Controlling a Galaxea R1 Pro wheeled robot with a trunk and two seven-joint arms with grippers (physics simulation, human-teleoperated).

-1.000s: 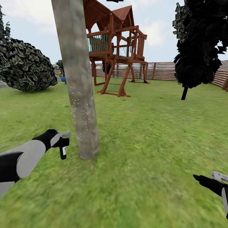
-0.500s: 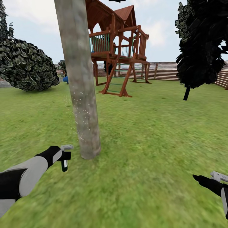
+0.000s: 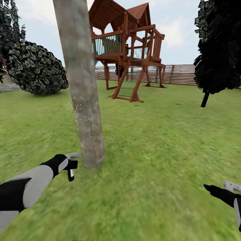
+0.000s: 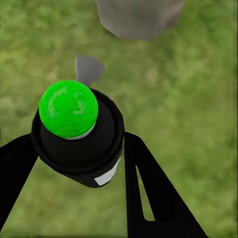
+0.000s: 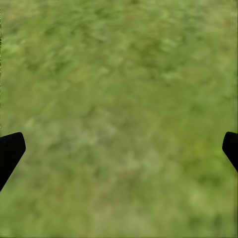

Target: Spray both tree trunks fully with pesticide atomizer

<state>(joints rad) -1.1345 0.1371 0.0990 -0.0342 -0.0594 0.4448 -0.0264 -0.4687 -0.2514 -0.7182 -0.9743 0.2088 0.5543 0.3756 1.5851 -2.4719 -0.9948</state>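
Atomizer: my left gripper (image 3: 71,167) holds the pesticide atomizer (image 3: 71,173), which hangs down from the fingers, low at 8 o'clock in the head view.
Atomizer close up: in the left wrist view the pesticide atomizer (image 4: 79,136) is a black cylinder with a bright green round cap (image 4: 68,108) and a pale strip on the side; my two black fingers (image 4: 151,193) press on it from both sides.
Left gripper state: closed around the sprayer body (I see no gap between finger and body).
Tree trunk: the thick grey-brown tree trunk (image 3: 81,83) stands just at 2 o'clock from my left gripper, near but apart; its foot is on the grass.
Pesticide: fine white specks (image 3: 82,120) lie on the lower part of the trunk, on the side toward my left arm; the upper bark looks bare.
Right gripper: my right gripper (image 3: 231,186) is at 4 o'clock in the head view, low over the grass (image 3: 160,160) and well apart from the trunk.
Right gripper state: the fingertips (image 5: 10,151) stand wide apart at the two edges of the right wrist view, with nothing between them.
Background: a red-brown wooden play tower (image 3: 129,55) at 12 o'clock, a slat fence (image 3: 180,74) behind it, a round dark bush (image 3: 35,68) at 10 o'clock, a dark conifer (image 3: 219,47) at 2 o'clock.
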